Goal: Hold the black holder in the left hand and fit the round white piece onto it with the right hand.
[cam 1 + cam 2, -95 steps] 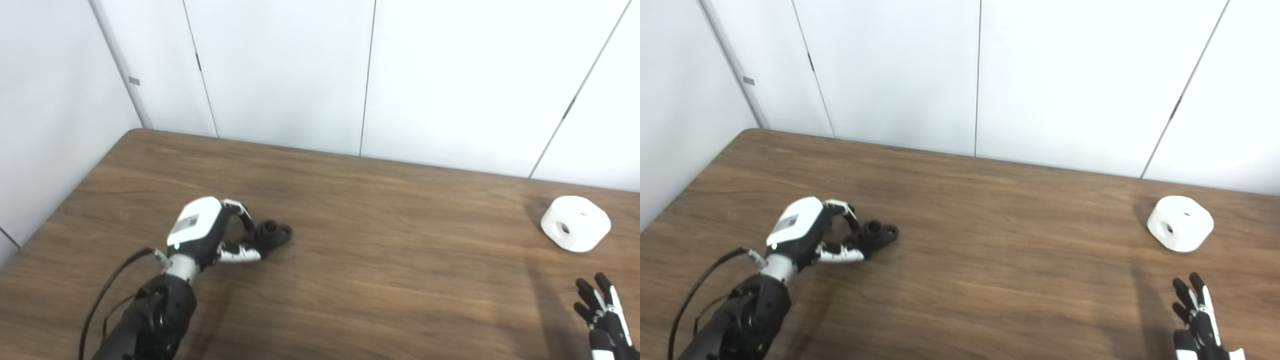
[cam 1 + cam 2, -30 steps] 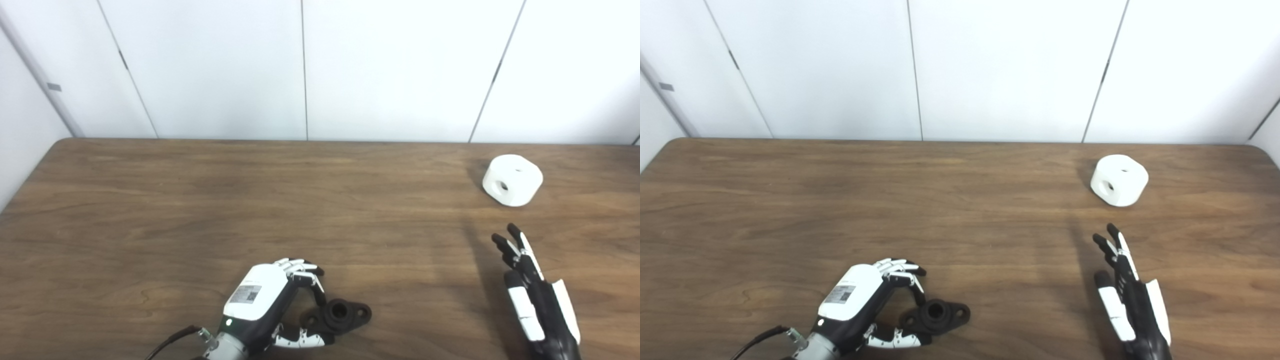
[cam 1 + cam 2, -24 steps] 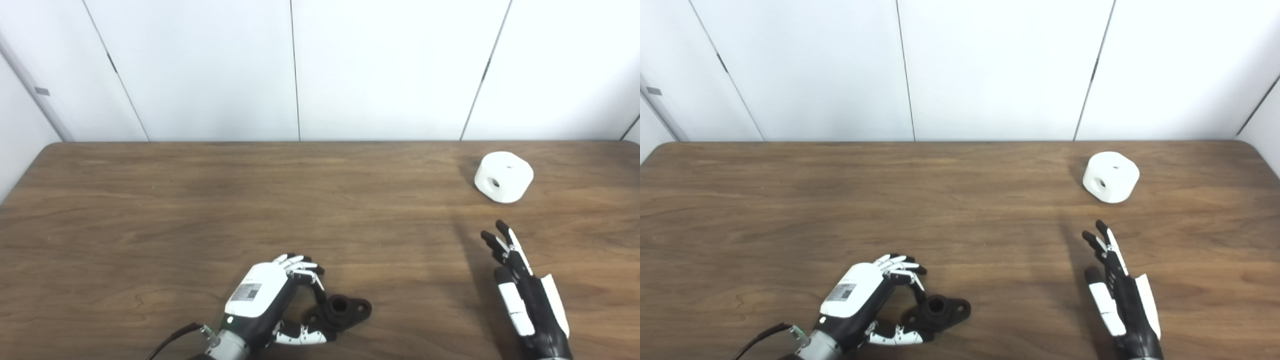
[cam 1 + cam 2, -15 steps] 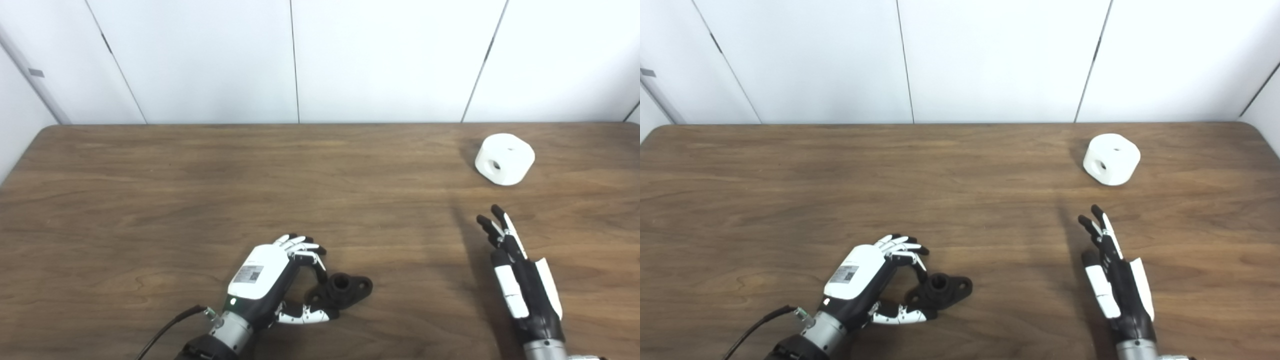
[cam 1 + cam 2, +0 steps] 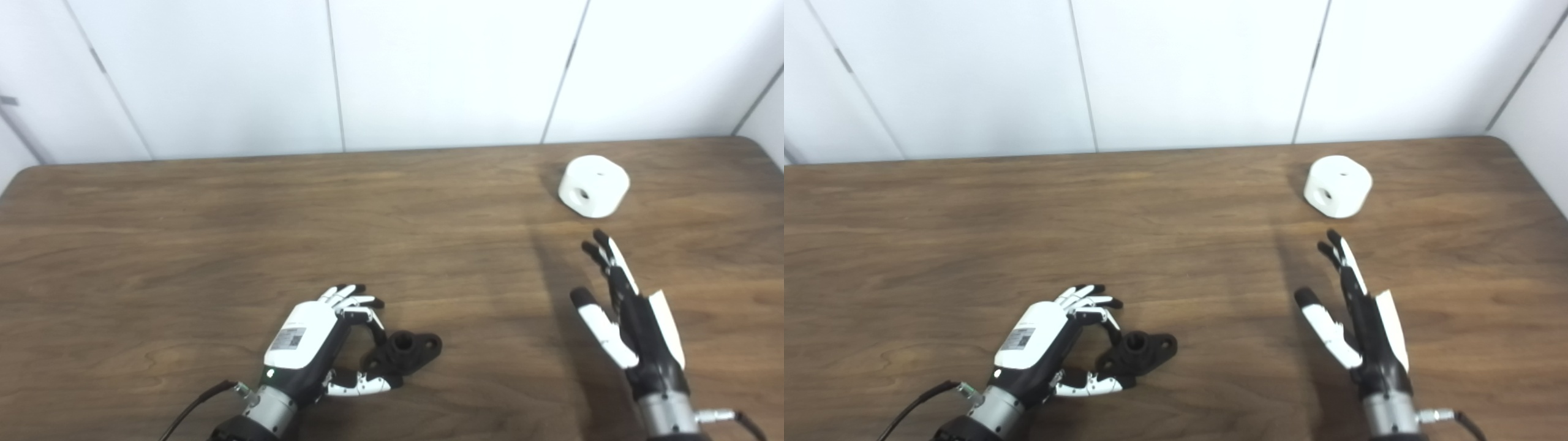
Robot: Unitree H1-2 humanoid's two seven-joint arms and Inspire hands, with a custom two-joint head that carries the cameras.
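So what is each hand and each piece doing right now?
Left hand: shut on the holder.
Holder: on the table, pinched at one end.
Right hand: open, holding nothing.
White piece: on the table, apart from the right hand, a hole in its side.

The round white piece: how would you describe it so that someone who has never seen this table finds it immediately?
Look at the brown wooden table and go to its far right corner. There the round white piece lies alone, beyond the open right hand. It is the only white object, a thick puck with a hole in its side.
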